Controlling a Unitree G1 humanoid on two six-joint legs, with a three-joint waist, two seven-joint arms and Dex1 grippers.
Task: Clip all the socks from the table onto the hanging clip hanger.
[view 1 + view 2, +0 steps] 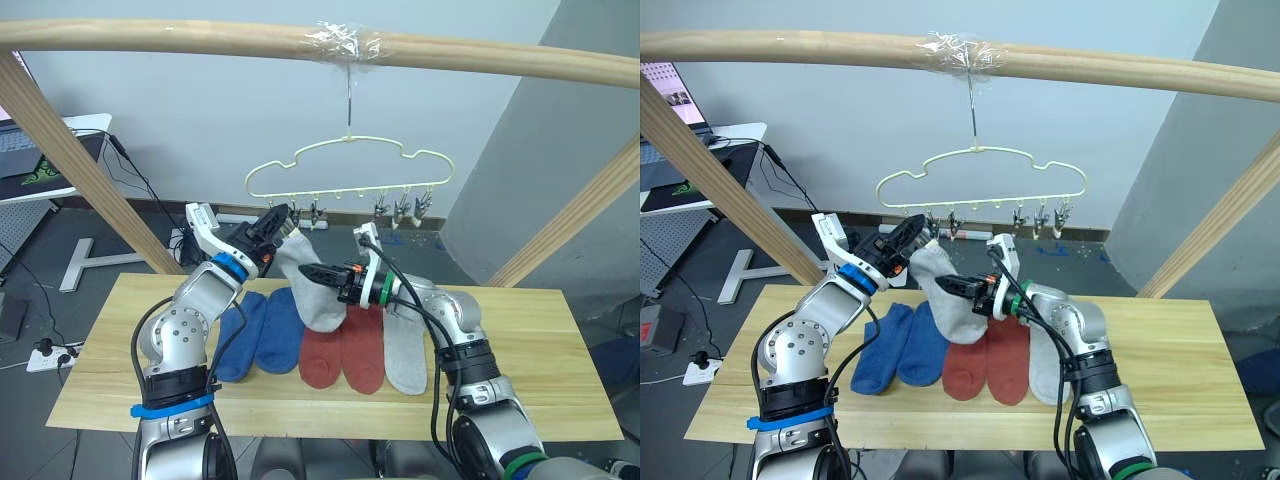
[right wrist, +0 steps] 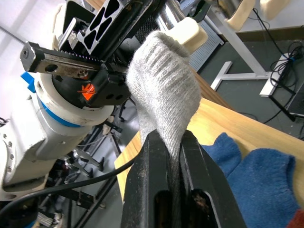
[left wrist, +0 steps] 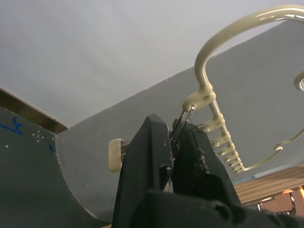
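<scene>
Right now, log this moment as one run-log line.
left end effector: shut on metal clip | right end effector: shut on light grey knit sock | pale yellow-green wire hanger: no socks clipped

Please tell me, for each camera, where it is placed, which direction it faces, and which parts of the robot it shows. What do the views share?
Left eye view: on the head, looking forward and down over both arms at the table and clip hanger.
Right eye view: beside it, same scene.
Left wrist view: on the left wrist, looking up along its fingers at the hanger's end clip.
Right wrist view: on the right wrist, facing the left gripper; own fingers pinch the grey sock.
Shared: that end clip, held by the left gripper.
</scene>
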